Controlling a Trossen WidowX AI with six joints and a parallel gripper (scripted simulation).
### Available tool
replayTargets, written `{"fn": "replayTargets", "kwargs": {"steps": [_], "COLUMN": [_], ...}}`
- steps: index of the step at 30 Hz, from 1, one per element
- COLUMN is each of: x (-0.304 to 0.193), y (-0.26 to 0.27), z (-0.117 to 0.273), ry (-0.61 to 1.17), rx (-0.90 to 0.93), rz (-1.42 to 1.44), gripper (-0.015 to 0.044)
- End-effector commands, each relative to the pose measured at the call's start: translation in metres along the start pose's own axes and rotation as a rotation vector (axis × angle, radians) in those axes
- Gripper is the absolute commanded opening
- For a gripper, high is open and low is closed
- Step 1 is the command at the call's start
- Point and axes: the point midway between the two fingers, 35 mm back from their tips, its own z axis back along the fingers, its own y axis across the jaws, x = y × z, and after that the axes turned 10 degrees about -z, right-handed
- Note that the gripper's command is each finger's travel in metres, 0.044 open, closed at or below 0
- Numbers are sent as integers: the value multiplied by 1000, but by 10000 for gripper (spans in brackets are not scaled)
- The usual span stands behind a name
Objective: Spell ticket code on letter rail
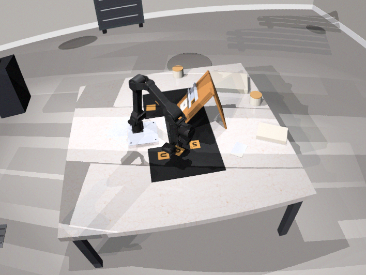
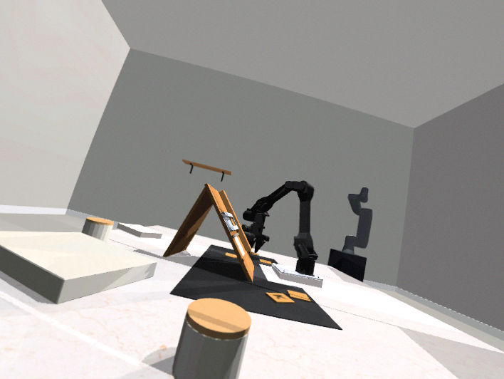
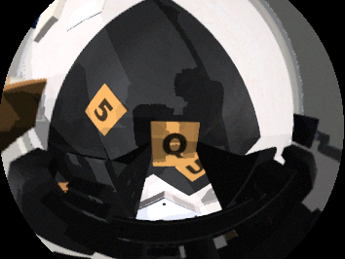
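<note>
My gripper (image 1: pixel 178 150) (image 2: pixel 257 249) (image 3: pixel 173 145) is shut on the Q tile (image 3: pixel 163 157), low over the near part of the black mat (image 1: pixel 207 161) (image 2: pixel 195 285); its exact height is unclear. In the wrist view the Q tile partly covers the U tile (image 1: pixel 159 153) (image 3: pixel 188 171). The 5 tile (image 1: pixel 191 147) (image 3: pixel 118 111) lies beside them. Two more tiles (image 2: pixel 272 294) (image 2: pixel 298 297) lie at the mat's other end. The orange board (image 1: pixel 203 85) (image 2: pixel 247 269) leans upright with the rail (image 1: pixel 190 94) (image 2: pixel 226 216). The white paper (image 1: pixel 181 105) on it is partly hidden; its print is unreadable.
Lidded jars (image 1: pixel 177 72) (image 1: pixel 255 98) (image 2: pixel 218 350) stand behind and beyond the board. Pale blocks (image 1: pixel 271 133) (image 1: pixel 233 79) (image 2: pixel 81 261) and a small white card (image 1: pixel 239 149) lie on the counter. The board's rear leg (image 1: pixel 218 107) reaches toward the card.
</note>
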Motion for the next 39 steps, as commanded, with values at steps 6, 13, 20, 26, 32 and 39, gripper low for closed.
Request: {"fn": "replayTargets", "kwargs": {"steps": [6, 13, 20, 26, 32, 39], "x": [0, 6, 16, 26, 36, 47], "y": [1, 12, 22, 28, 36, 46], "z": [1, 2, 8, 17, 29, 44], "ry": [-2, -30, -87, -148, -219, -303], "rx": [0, -6, -14, -20, -21, -15], "rz": [1, 9, -2, -25, -53, -88], "gripper": [0, 0, 0, 0, 0, 0]}}
